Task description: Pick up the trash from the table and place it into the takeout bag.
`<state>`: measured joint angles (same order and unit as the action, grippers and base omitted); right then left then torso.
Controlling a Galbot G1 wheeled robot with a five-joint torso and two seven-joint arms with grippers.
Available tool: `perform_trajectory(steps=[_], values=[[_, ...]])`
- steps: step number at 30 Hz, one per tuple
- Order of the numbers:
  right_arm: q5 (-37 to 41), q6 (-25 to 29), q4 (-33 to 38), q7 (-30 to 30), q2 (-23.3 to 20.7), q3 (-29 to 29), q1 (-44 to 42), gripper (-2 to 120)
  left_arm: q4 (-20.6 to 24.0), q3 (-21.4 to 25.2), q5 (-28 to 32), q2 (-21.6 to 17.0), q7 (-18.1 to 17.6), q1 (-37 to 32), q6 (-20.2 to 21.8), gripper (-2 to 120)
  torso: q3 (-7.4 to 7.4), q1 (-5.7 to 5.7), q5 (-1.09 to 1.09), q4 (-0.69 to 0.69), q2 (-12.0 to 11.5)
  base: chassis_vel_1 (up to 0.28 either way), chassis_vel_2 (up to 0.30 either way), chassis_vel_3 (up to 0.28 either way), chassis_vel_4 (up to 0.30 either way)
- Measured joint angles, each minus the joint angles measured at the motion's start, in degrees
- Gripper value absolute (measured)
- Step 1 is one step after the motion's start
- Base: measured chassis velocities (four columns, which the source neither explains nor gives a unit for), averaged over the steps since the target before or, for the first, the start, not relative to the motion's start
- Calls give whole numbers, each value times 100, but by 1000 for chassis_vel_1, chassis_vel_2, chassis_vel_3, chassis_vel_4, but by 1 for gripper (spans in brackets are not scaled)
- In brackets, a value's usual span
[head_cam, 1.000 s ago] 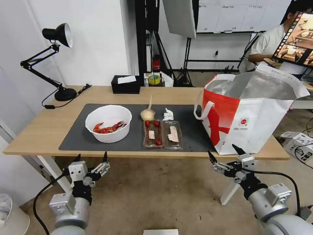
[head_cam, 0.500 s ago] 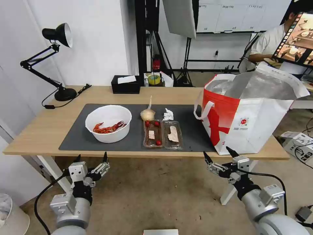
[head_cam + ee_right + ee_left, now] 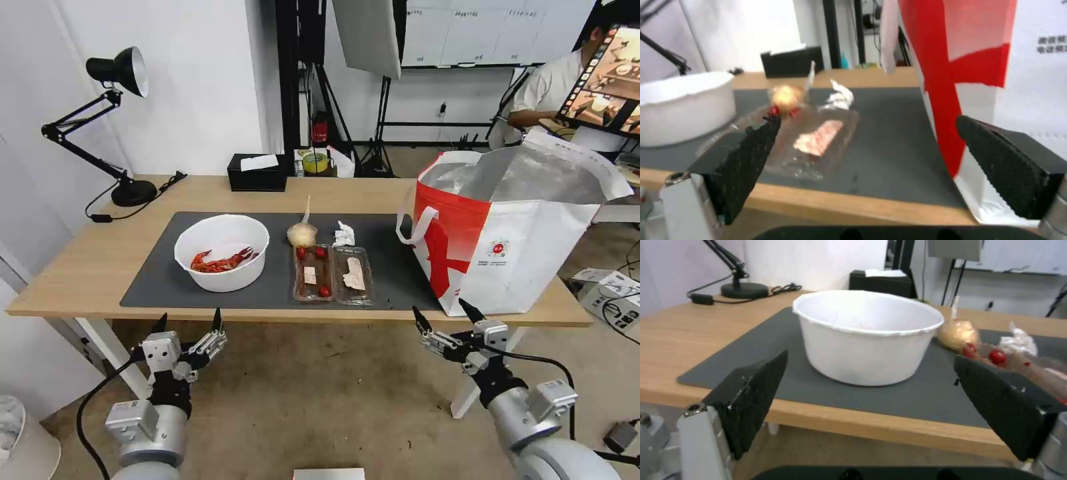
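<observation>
On the table point(image 3: 80, 267), the dark mat holds a white bowl of crayfish shells point(image 3: 222, 252) point(image 3: 867, 336) point(image 3: 682, 106), a clear tray with cherry tomatoes point(image 3: 331, 274) point(image 3: 813, 140), a crumpled white tissue point(image 3: 344, 234) point(image 3: 838, 96) and a beige knotted bundle point(image 3: 301, 233) point(image 3: 957, 335) point(image 3: 786, 95). The white and red takeout bag point(image 3: 513, 233) point(image 3: 991, 66) stands open at the table's right end. My left gripper point(image 3: 188, 325) hangs open below the front edge, before the bowl. Open too, my right gripper point(image 3: 443, 313) sits below the edge near the bag's front corner.
A black desk lamp point(image 3: 110, 120) stands at the back left and a black tissue box point(image 3: 257, 173) at the back middle. White table legs point(image 3: 110, 353) drop close behind both grippers. A person sits at a screen point(image 3: 603, 80) beyond the bag.
My right gripper has drifted left and slightly down toward the table's front edge. The left gripper has barely shifted.
</observation>
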<state>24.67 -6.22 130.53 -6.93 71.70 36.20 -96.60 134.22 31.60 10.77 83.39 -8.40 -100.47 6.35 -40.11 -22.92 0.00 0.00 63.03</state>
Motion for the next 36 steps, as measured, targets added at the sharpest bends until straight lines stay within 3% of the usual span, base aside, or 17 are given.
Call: perform_trajectory(steps=[5, 13, 22, 25, 30, 36], values=[[93, 35, -20, -34, -1, -42, 14, 100, -102, 3, 65, -13, 225, 16, -369, 100, 0, 0, 0, 0, 0, 0, 0, 0, 0], [247, 39, -43, 15, 0, -120, 12, 100, -152, 12, 53, -14, 269, 28, -536, 100, 0, 0, 0, 0, 0, 0, 0, 0, 0], [1951, -417, 0, 680, -55, -511, 182, 100, -130, 61, 3, -16, 281, -27, -557, 100, 0, 0, 0, 0, 0, 0, 0, 0, 0], [3065, -680, 130, 1181, -162, -746, 388, 100, -123, 74, -29, -17, 283, -44, -557, 100, 0, 0, 0, 0, 0, 0, 0, 0, 0], [3890, -796, 200, 1661, -270, -998, 663, 100, -122, 77, -82, -8, 285, -62, -555, 100, 0, 0, -1, 0, 0, 0, 0, 0, 0], [5544, -908, 244, 2497, -225, -1337, 1158, 100, -137, 104, -157, 6, 285, -89, -546, 100, 0, 0, -1, 0, 0, 0, 0, 0, 0]])
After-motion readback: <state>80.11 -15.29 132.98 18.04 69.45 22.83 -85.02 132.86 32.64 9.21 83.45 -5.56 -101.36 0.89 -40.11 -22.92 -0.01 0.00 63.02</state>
